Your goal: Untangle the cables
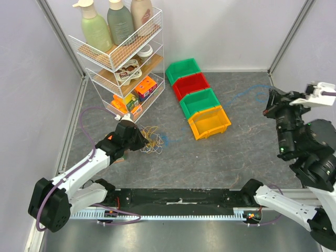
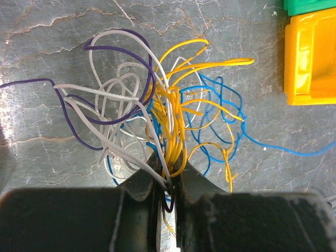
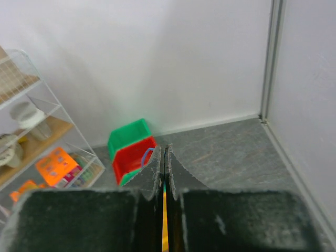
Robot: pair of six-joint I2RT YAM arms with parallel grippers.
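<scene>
A tangle of yellow, white, purple and blue cables lies on the grey floor in front of the shelf. It fills the left wrist view. My left gripper is shut on a bunch of its yellow, white and purple strands. My right gripper is raised at the far right with its jaws pressed together. A thin blue cable runs from it across the floor to the tangle. A small loop of that blue cable shows beside the left finger.
A white wire shelf with bottles and boxes stands at the back left. A row of green, red, green and yellow bins sits mid-table. The yellow bin lies right of the tangle. Walls close the sides.
</scene>
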